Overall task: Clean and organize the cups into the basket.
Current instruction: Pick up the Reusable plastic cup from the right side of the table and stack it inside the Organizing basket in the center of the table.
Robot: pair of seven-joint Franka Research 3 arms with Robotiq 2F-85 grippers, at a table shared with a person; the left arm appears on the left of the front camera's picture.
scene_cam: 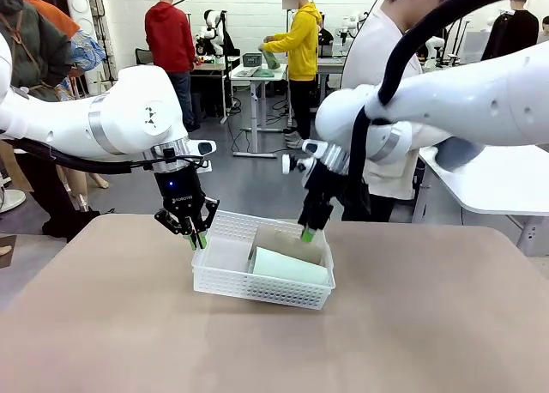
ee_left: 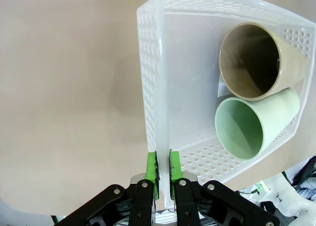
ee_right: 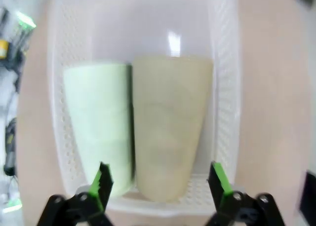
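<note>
Jaws, front view: L jaws clenched on basket (scene_cam: 225, 283) wall; R jaws released just over brown cup (scene_cam: 287, 241) lying inside, mint cup (scene_cam: 290, 266) beside it. L wrist: 2 cup mouths face L jaws. R wrist: brown cup (ee_right: 170, 127) lengthwise dead ahead; R arm nearer.

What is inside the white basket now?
Two cups lie on their sides, side by side: a mint green cup and a brown cup. The basket floor under them is covered.
</note>
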